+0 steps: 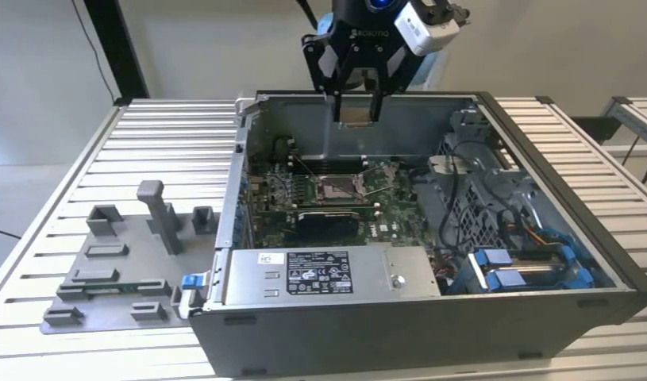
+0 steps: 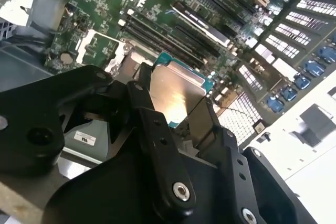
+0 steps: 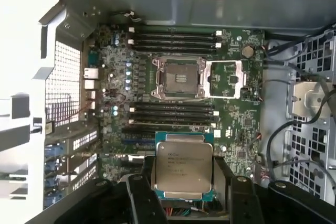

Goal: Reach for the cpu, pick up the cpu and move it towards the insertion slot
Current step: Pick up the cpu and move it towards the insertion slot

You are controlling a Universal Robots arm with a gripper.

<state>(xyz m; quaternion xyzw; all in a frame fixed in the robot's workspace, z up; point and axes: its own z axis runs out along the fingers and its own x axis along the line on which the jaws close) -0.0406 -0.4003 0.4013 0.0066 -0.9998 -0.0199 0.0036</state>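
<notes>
The black two-fingered hand (image 1: 357, 119) is closed on the cpu (image 3: 182, 167), a small thin square plate with a silvery top and a green edge. Its fingers (image 3: 142, 192) press on two opposite sides of the plate, and the plate is lifted in the air, flat side toward the first wrist view. In the second wrist view the same plate (image 2: 176, 95) shines between the dark fingers (image 2: 157, 145).

Below the hand, well apart from it, lies the insertion slot (image 3: 178, 77), a square socket with a shiny metal frame and dark centre, on the green circuit board (image 3: 231, 124). In the exterior view the socket (image 1: 334, 189) is under the hand, a little nearer to the camera. Around the board stands the open grey metal computer case (image 1: 577, 262). Outside the case, toward the exterior view's left from the hand, a grey plastic fixture plate with blocks (image 1: 122, 262) rests on the ribbed metal bench (image 1: 164, 151).
</notes>
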